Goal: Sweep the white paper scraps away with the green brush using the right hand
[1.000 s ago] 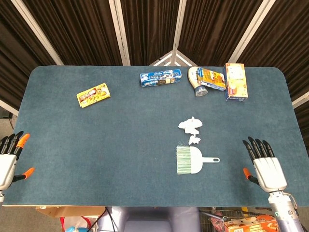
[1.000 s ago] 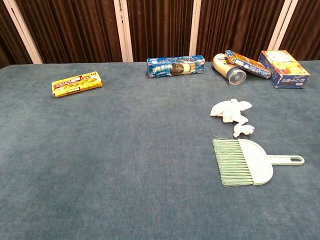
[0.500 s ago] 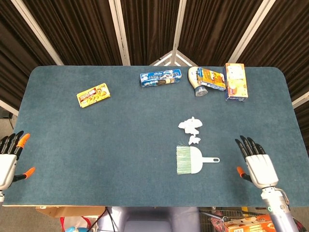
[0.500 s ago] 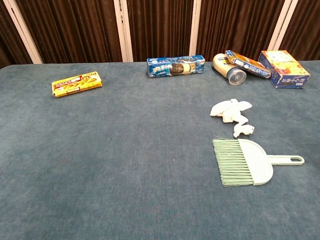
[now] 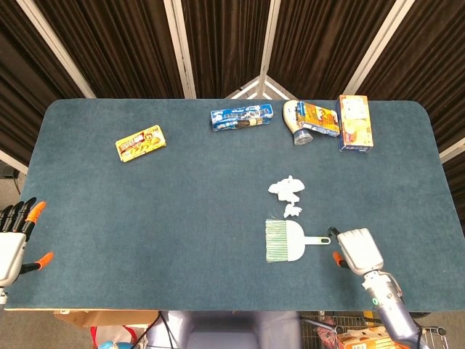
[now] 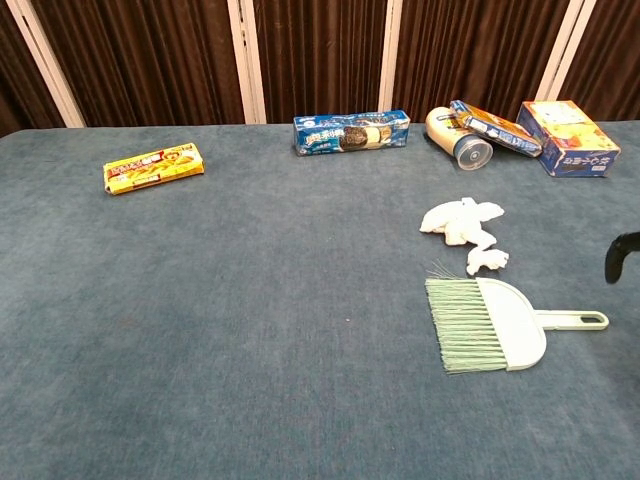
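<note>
The green brush [image 5: 285, 241] lies flat on the blue table, bristles to the left and its thin handle [image 6: 572, 320] pointing right. Just beyond the bristles lie the white paper scraps [image 5: 287, 189], a larger clump [image 6: 460, 220] and a small piece [image 6: 487, 261]. My right hand [image 5: 358, 251] hovers right at the handle's end with nothing in it; most of its fingers are hidden under its back. One dark finger [image 6: 620, 256] curves in at the chest view's right edge, above the handle. My left hand [image 5: 11, 240] hovers at the table's near left edge, fingers apart.
Along the far side lie a yellow snack box [image 5: 141, 142], a blue cookie pack [image 5: 241, 117], a tipped can [image 5: 298, 125] under a blue-orange packet [image 5: 317, 118], and an orange box [image 5: 354, 123]. The table's front edge [image 5: 218, 308] runs some way in front of the brush.
My right hand has moved left from the table's right side to the end of the brush handle and tilted over. The left hand, brush and scraps have not moved.
</note>
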`<state>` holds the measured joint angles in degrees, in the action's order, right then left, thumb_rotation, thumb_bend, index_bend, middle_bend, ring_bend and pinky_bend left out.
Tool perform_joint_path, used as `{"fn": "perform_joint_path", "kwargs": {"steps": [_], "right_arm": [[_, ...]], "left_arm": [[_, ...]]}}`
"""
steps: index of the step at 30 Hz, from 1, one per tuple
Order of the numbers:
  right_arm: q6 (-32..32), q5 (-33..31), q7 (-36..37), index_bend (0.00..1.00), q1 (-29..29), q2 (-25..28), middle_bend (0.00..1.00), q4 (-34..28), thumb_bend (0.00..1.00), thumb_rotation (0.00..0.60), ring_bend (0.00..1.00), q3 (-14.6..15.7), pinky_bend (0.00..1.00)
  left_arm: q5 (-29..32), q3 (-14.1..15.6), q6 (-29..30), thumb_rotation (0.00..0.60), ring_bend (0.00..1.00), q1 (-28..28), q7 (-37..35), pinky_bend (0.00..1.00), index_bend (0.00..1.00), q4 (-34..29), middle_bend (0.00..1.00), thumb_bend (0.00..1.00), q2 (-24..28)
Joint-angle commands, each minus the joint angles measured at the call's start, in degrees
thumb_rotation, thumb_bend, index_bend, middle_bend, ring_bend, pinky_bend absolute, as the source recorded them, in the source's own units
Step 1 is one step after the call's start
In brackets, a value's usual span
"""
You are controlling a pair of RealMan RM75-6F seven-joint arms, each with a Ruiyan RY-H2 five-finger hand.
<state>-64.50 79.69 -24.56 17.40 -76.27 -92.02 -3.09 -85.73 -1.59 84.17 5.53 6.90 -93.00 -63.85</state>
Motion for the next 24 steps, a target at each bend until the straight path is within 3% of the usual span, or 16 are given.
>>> {"fn": "perform_joint_path", "kwargs": {"steps": [1, 15, 24], "right_arm": [[1.33, -2.17, -2.33, 0.43, 0.97, -2.07, 0.93, 0.94, 0.32, 0.6, 0.99, -0.34, 0.98], [2.91, -7.93, -5.17, 0.47, 3.42, -8.43, 0.93, 6.72, 0.32, 0.6, 0.99, -2.63, 0.98], [1.81, -8.48, -4.96, 0.49, 3.55, -10.49, 0.93, 9.63, 0.32, 0.6, 0.99, -2.51, 0.98]], "left_arm": [[-0.16, 0.07, -0.04, 0.6, 0.0, 0.03, -0.1, 0.0, 0.0, 0.0, 0.0, 0.0, 0.03], [-0.13, 0.09, -0.22, 0.6, 0.0, 0.09, -0.47, 0.0, 0.0, -0.01, 0.0, 0.0, 0.11], [-0.12, 0.15, -0.3, 0.6, 0.0, 0.1, -0.39, 0.0, 0.0, -0.02, 0.0, 0.0, 0.08]]}}
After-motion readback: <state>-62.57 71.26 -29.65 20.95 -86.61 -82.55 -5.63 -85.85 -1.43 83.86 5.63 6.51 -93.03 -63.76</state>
